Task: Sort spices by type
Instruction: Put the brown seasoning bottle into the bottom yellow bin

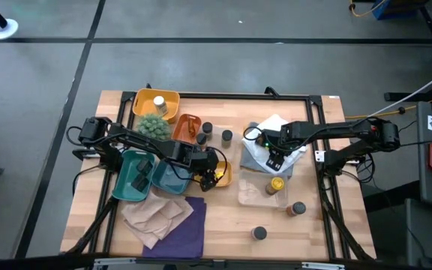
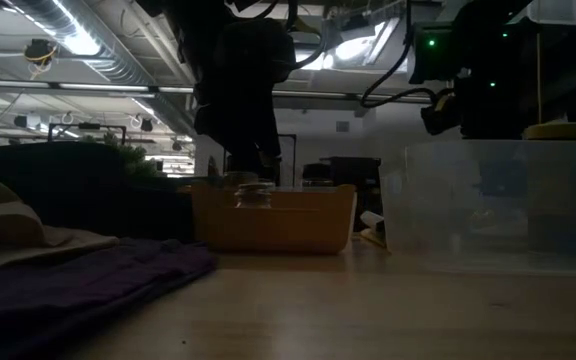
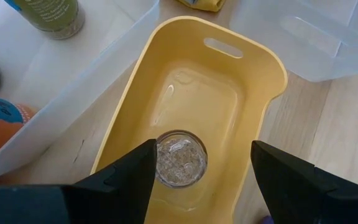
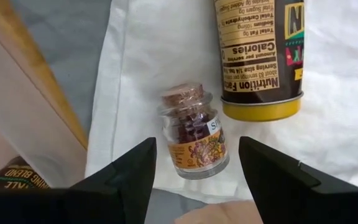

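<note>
My left gripper (image 1: pixel 212 175) (image 3: pixel 204 147) hangs open over a small yellow tray (image 3: pixel 253 74) near the table's middle. A clear glass spice jar (image 3: pixel 180 158) stands upright on the tray's floor, below and between the fingers, untouched. My right gripper (image 1: pixel 276 159) (image 4: pixel 197 142) points down, open, over a white cloth (image 4: pixel 142 74) at the right. A small cork-topped spice jar (image 4: pixel 194 140) lies on its side on that cloth, between the fingers and clear of them. A dark can with a yellow lid (image 4: pixel 260 56) lies beside it.
Far left are a yellow tray (image 1: pixel 172 99) with a pale-lidded jar (image 1: pixel 158 105), a green plant (image 1: pixel 154 125) and an orange tray (image 1: pixel 188 127). Teal trays (image 1: pixel 137 176) and cloths (image 1: pixel 163 217) lie near left. A clear tray (image 1: pixel 257 193) and loose jars (image 1: pixel 298 208) (image 1: pixel 259 233) sit near right.
</note>
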`<move>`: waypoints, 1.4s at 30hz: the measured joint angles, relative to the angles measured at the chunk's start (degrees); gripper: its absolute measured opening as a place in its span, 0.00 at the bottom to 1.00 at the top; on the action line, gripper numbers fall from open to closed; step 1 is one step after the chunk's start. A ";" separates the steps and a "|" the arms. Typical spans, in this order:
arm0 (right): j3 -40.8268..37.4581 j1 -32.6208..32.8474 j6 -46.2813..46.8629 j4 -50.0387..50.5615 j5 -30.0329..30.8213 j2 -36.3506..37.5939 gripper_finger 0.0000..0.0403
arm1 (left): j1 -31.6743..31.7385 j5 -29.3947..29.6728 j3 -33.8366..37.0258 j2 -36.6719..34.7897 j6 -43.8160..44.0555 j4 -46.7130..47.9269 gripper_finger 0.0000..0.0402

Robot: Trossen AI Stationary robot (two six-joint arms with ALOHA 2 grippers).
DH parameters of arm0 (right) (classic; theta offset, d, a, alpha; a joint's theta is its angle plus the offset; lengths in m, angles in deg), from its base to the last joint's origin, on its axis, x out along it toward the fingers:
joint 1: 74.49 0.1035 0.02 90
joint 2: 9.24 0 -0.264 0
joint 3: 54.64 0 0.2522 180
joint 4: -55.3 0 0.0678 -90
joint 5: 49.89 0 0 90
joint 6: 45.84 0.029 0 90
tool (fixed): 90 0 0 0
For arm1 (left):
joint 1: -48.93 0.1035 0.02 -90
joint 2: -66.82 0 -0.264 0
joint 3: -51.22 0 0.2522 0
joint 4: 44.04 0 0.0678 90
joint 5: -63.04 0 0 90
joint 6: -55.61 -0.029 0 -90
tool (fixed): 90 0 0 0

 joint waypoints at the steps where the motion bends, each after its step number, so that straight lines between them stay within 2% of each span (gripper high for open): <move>1: 0.00 0.00 -0.52 -0.01 0.00 0.00 0.57 | 0.00 0.00 0.00 0.00 0.00 0.00 0.61; 10: 0.00 0.00 -1.10 -0.55 -0.70 0.00 0.57 | 0.00 0.00 0.00 0.00 0.00 0.00 0.61; 16: 0.00 0.00 -0.99 -0.81 1.48 -0.20 0.57 | 0.00 0.00 0.00 0.00 0.00 0.00 0.61; 23: 0.00 0.00 -1.05 -0.99 -0.17 -3.76 0.57 | 0.00 0.01 0.02 0.00 0.00 0.02 0.61; 35: 0.02 0.00 -2.37 -1.80 -0.07 -5.51 0.57 | 0.00 0.01 0.02 0.00 0.00 0.04 0.61; 42: 0.09 0.00 -2.55 -2.04 0.14 -9.50 0.57 | 0.00 0.01 0.04 0.00 0.00 0.07 0.61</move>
